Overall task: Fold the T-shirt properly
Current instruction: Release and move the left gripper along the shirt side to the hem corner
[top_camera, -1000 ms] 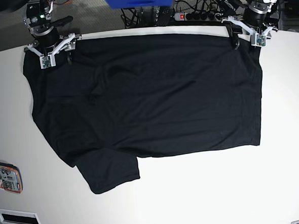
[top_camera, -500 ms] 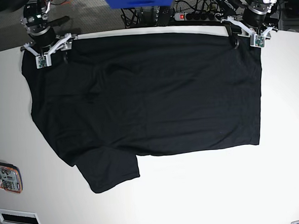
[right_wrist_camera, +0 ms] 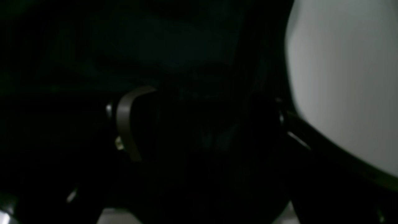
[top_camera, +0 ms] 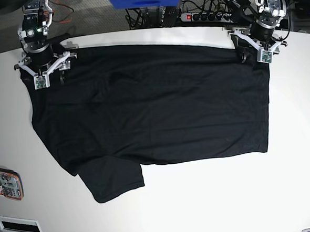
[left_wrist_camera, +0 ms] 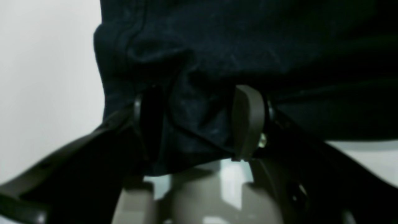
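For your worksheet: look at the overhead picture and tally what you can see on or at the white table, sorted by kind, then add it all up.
Black T-shirt: 1
Robot grippers: 2, the left gripper and the right gripper, both at the shirt's far edge
Orange-edged device at the table's near left edge: 1
Total: 4

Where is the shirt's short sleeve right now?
In the base view, the sleeve of the T-shirt lies flat on the white table, sticking out at the shirt's lower left, right of the orange-edged gadget.
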Robot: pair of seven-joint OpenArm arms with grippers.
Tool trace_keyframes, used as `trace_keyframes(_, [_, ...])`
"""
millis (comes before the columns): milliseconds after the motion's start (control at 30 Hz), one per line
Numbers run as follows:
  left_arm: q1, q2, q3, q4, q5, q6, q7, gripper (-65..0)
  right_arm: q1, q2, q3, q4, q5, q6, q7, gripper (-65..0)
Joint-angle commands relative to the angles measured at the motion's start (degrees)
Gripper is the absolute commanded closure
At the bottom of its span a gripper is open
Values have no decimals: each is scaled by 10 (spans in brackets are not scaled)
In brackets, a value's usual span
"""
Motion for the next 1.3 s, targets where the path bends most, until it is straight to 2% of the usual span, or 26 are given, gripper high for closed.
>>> trace_keyframes(0, [24, 8, 1, 6, 40, 9, 65, -328, -4, 6, 4, 15, -1, -3, 1, -447])
trace_keyframes(267, [87, 9, -8, 154, 40, 9, 65, -326, -4, 6, 12, 28, -1, -3, -9, -444])
trace_keyframes(533, [25, 12, -56, 163, 41, 9, 65, -326, 8, 6, 64, 29, -1, -3, -3, -444])
trace_keyframes(700, [-55, 7, -84, 173, 47, 5, 73, -326, 49, 7, 64, 29, -2, -3, -5, -444])
trace_keyframes(833, [-132, -23, -83, 188, 101, 5, 167, -326, 75, 8, 63, 29, -3, -3, -3, -444])
trace_keyframes(933, [-215, -27, -83, 185, 116, 5, 234, -326, 92, 9, 63, 30, -3, -3, -3, -444])
trace_keyframes(1000, [-265, -43, -81, 170, 113, 4, 267, -326, 100, 9, 62, 30, -3, -3, -3, -444])
trace_keyframes(1133, [-366, -85, -23, 98, 111, 4, 290, -326, 124, 9, 19, 32, -3, -3, -3, -444])
trace_keyframes(1267, [-448, -104, 21, 6, 110, 4, 288, -326, 129, 9, -20, 32, -3, -3, -3, -444])
